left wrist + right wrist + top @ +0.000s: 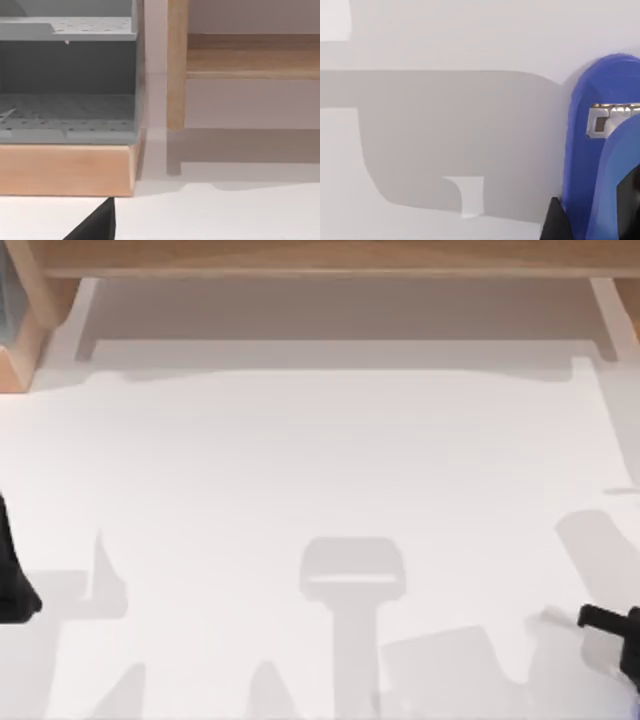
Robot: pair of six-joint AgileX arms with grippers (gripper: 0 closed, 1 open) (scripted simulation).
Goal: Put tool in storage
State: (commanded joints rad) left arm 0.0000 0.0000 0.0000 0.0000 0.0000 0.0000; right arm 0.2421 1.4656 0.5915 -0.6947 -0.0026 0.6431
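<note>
My right gripper is the small black hammer-like piece over the white table near the right edge, its blocky head pointing left. My left gripper (12,585) is the black pointed shape at the table's left edge, and one dark fingertip (95,226) shows in the left wrist view. The storage (67,75) is a grey perforated shelf unit in a wooden frame at the far left corner (8,300). In the right wrist view, a black fingertip (551,222) of my right gripper sits against a blue rounded object (580,150) with a metal insert.
A long wooden shelf (320,258) runs along the table's far edge, with a wooden post (176,65) next to the storage. A bit of the blue object (634,708) shows at the near right corner. Broad grey shadows lie across the near half of the table.
</note>
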